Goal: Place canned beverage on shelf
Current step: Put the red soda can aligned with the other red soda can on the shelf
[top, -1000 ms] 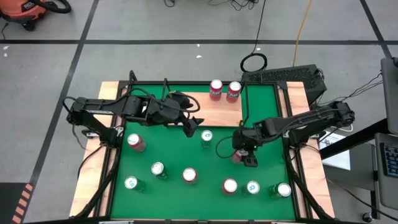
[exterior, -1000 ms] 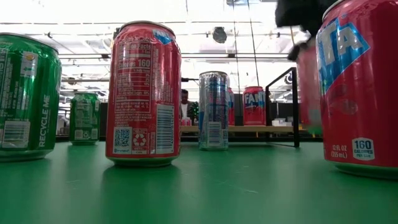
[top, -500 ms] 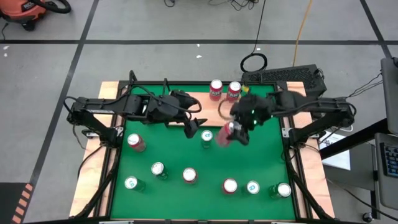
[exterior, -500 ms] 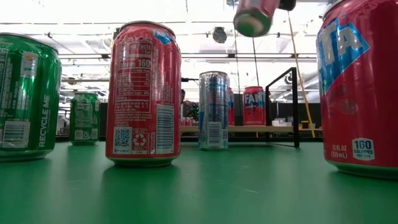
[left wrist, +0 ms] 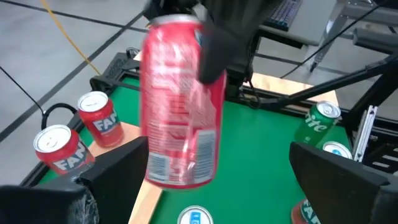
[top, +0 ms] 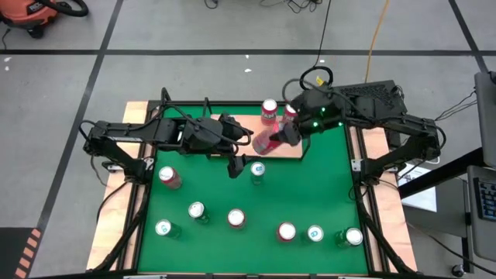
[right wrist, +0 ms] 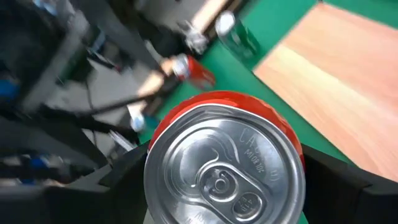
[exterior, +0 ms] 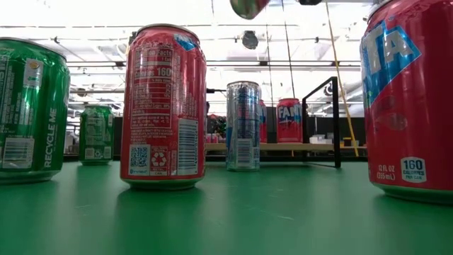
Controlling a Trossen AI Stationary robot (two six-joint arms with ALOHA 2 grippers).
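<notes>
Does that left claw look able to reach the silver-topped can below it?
Probably yes. The left claw hangs open high above that can; the right claw carries its red can over the shelf.

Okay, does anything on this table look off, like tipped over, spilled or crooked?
Only the red can in the right gripper: it hangs tilted in the air over the shelf. That looks like carrying, not a fault. The other cans stand upright, and no spill shows.

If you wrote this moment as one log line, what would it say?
right gripper: holds red can tilted above shelf | left gripper: open, high above blue can | shelf: two red cans
</notes>
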